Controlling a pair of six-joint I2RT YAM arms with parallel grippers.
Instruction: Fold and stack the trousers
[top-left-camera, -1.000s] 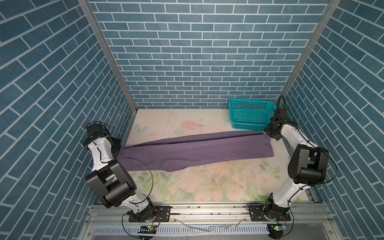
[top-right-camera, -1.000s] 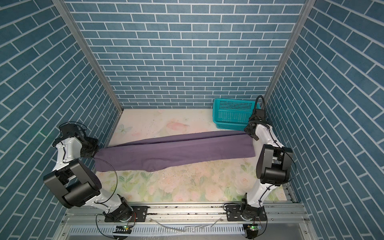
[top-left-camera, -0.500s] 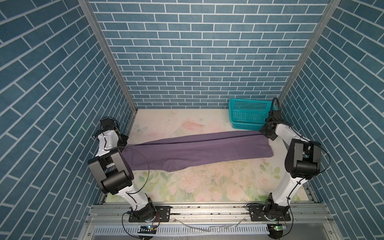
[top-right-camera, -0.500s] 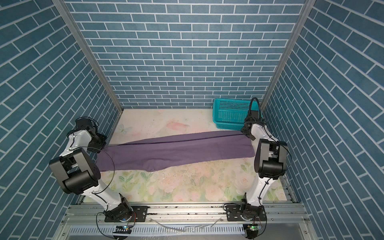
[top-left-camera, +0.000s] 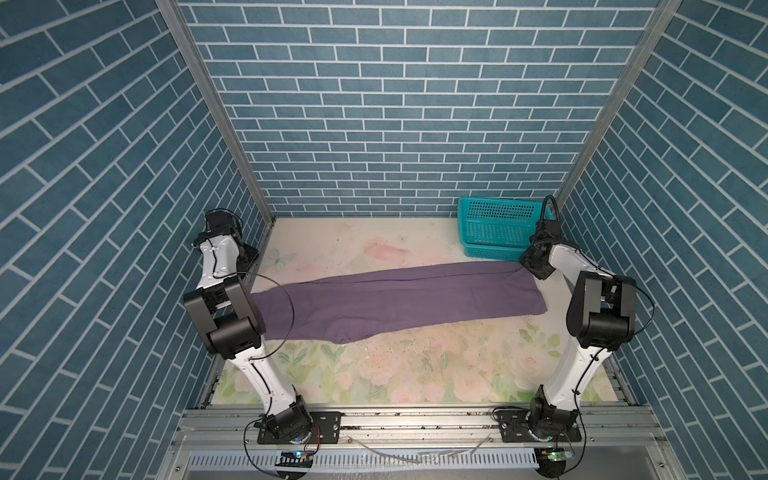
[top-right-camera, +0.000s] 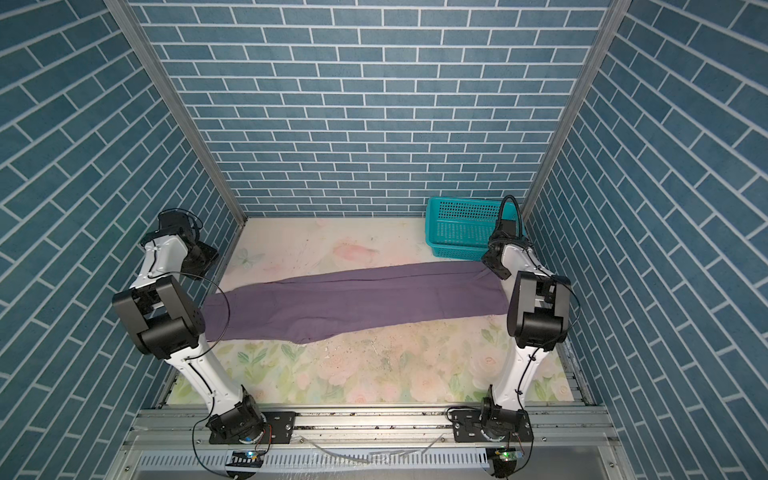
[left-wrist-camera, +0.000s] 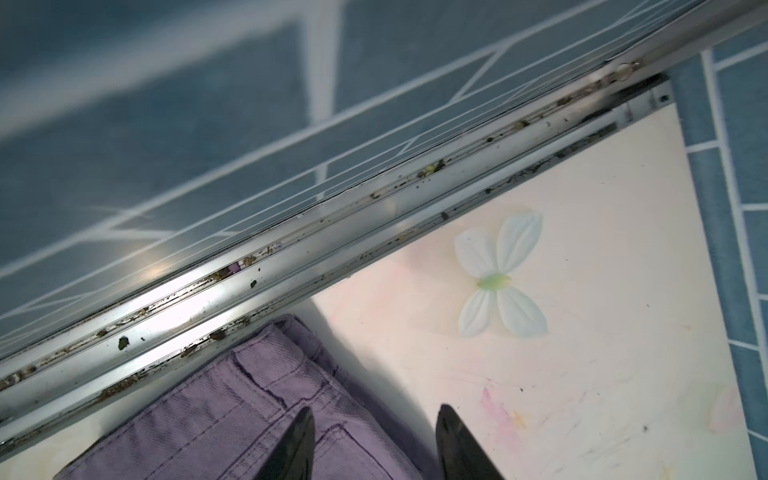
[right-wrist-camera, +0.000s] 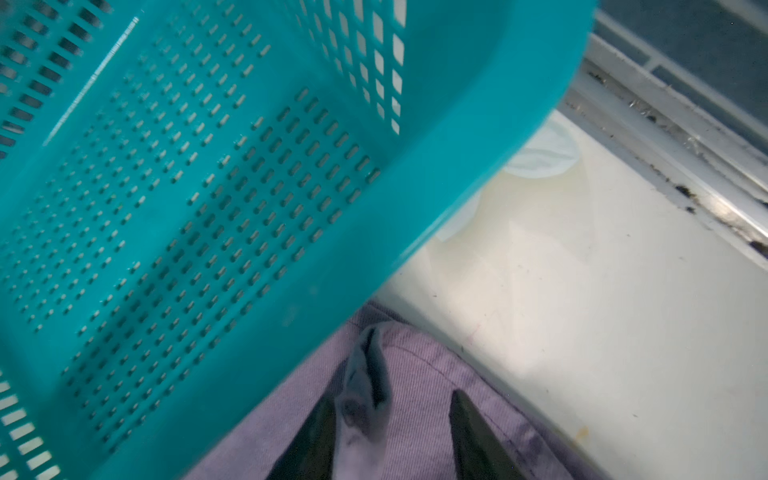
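In both top views the left arm (top-left-camera: 226, 316) hides the trousers' (top-left-camera: 395, 299) end at frame left, while the right arm (top-left-camera: 540, 262) covers the basket's (top-left-camera: 494, 226) right corner.

Item: trousers (top-left-camera: 395, 299), flat on surface (top-left-camera: 415, 365), spanning left edge to right edge. Item: basket (top-left-camera: 498, 224), far right corner, just behind trousers' right end.

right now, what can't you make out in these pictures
- left claw: in both top views, behind its own wrist; in the left wrist view, the frame edge cuts all but the fingertips
- right claw: the same, in the right wrist view
- trousers: waist end behind the left arm in both top views
- basket: blurred and cropped in the right wrist view
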